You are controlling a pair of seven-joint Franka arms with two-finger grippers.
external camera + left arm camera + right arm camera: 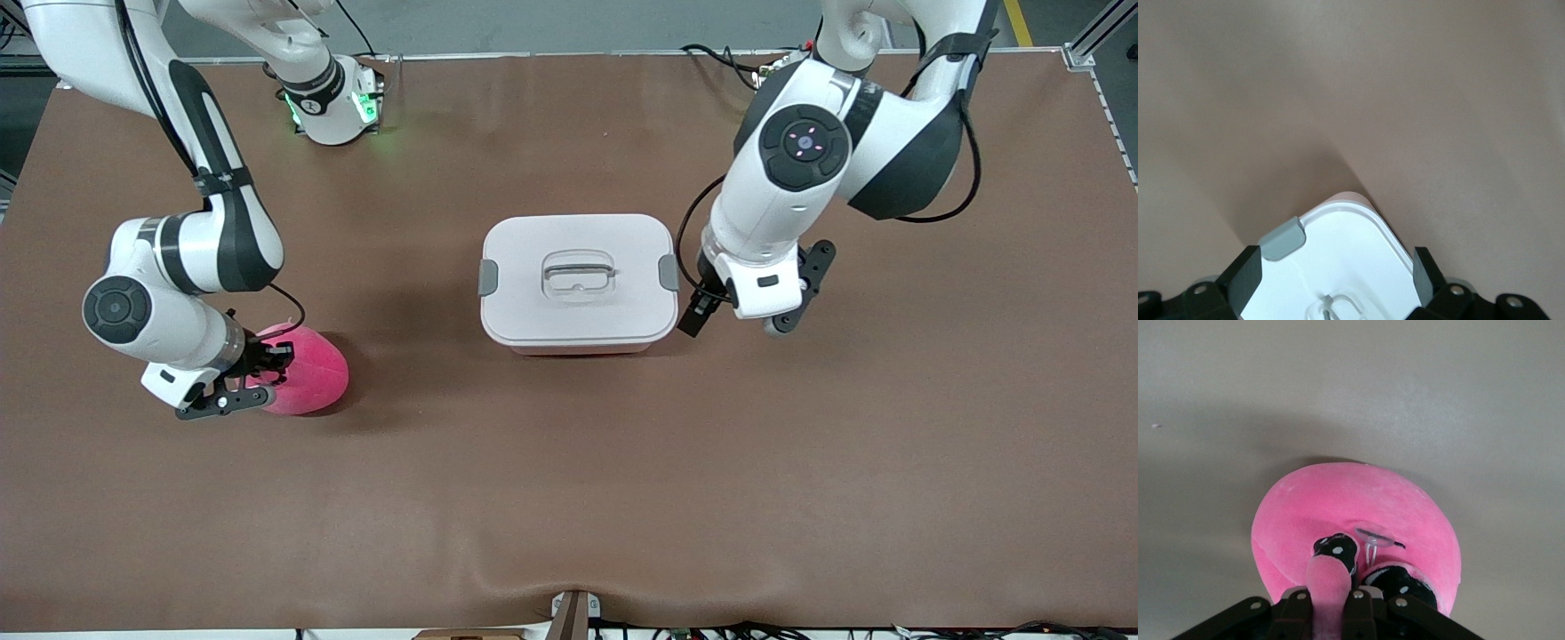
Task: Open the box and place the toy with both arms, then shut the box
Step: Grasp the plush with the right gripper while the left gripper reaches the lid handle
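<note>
1. Brown covering spreads over the whole tabletop [569,498], and the box [576,283] sits near its middle; every place below is given from that box.
2. White lid [533,267] lies flat on the box, closed, with a recessed handle [579,274] at its centre and a grey clip at each short end; one clip [488,277] faces the right arm's end, the other clip [669,272] faces the left arm's end.
3. Pink translucent wall of the box shows only as a thin strip under the lid's edge nearest the front camera.
4. Hot-pink toy [307,372] rests on the tabletop well apart from the box, toward the right arm's end and a little nearer the front camera.
5. Right hand [267,360] is down at the toy and clenched on it: in the right wrist view, its fingers [1328,587] pinch a fold of the plush [1358,513] together.
6. Left hand [729,316] hangs just beside the box at the left arm's end, by the clip there, released; its fingers [1245,277] stand wide apart on either side of the lid's end [1345,260] without touching anything.
</note>
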